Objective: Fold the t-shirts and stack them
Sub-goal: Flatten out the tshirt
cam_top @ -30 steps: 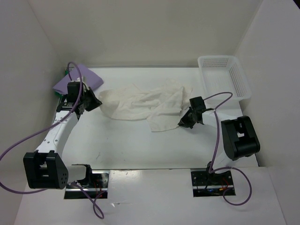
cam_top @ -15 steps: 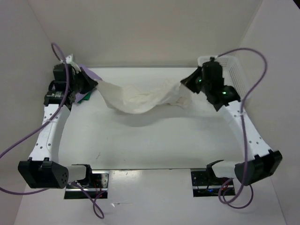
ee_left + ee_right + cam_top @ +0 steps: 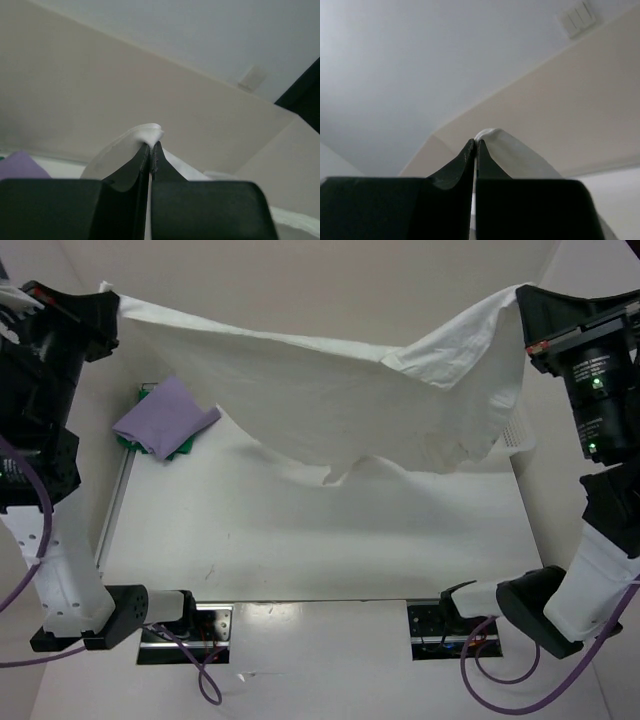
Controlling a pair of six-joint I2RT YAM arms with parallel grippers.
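Observation:
The cream-white t-shirt [image 3: 340, 405] hangs stretched high above the table between both arms. My left gripper [image 3: 108, 302] is shut on its left corner, and white cloth [image 3: 148, 134] pokes out past the pressed fingertips [image 3: 151, 150]. My right gripper [image 3: 520, 302] is shut on the right corner, with a nub of cloth [image 3: 489, 134] showing above its tips [image 3: 475, 145]. The lavender-purple t-shirt [image 3: 163, 418] lies folded at the table's back left, on top of the green t-shirt [image 3: 183, 449], of which only edges show.
A white lattice basket [image 3: 518, 432] stands at the back right, mostly hidden behind the hanging shirt. White walls close in the table at the back and sides. Purple cables trail from both arm bases [image 3: 190, 612].
Both grippers have risen sharply and moved apart, lifting the cream-white shirt off the table and spreading it wide. The right gripper closed on its corner during this time.

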